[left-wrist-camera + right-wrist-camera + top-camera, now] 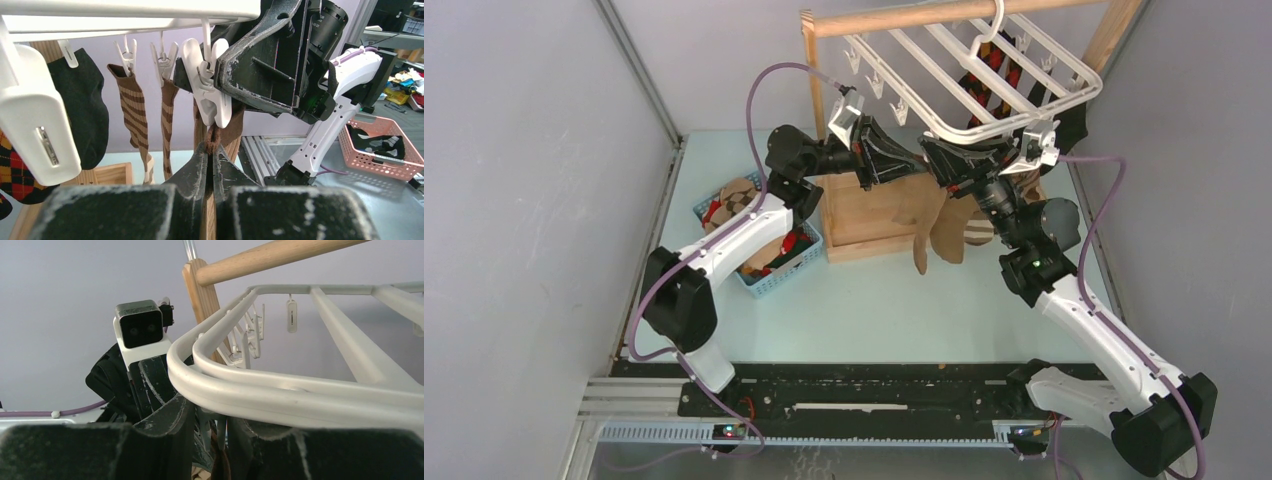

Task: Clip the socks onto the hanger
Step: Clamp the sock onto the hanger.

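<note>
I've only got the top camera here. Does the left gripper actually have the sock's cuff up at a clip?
Observer: Yes. The left gripper is shut on the cuff of the brown sock, right below a white clip.
Operator: And the right gripper?
Observer: Its fingers sit on either side of that clip, under the rim of the hanger.
Operator: Anything hung already?
Observer: Two striped socks hang from the next clips along.
</note>
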Controlling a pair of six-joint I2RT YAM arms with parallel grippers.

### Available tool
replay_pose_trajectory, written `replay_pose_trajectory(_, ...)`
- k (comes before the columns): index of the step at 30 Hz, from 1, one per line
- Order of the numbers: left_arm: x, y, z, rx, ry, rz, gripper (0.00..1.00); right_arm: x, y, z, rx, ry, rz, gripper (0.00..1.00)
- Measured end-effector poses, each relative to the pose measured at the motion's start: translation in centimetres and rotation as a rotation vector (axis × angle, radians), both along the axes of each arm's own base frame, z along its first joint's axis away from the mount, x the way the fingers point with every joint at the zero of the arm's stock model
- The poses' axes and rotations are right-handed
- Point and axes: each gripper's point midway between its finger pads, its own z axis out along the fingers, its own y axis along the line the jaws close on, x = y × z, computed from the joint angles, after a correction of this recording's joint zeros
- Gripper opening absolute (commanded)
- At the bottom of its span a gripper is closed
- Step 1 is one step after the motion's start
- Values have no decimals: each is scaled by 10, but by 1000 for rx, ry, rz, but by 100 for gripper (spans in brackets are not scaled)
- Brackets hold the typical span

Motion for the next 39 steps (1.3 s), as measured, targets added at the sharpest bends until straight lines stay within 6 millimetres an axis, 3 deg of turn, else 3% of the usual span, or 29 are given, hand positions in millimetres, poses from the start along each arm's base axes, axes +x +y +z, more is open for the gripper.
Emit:
replay_pose_trajectory(24, 10, 9, 9, -21, 82, 32, 0, -1, -1, -2, -16, 2, 10, 0)
replay_pose_trajectory(39, 0, 10, 22, -51, 118, -5, 0, -4, -2, 1, -11, -8, 14, 0)
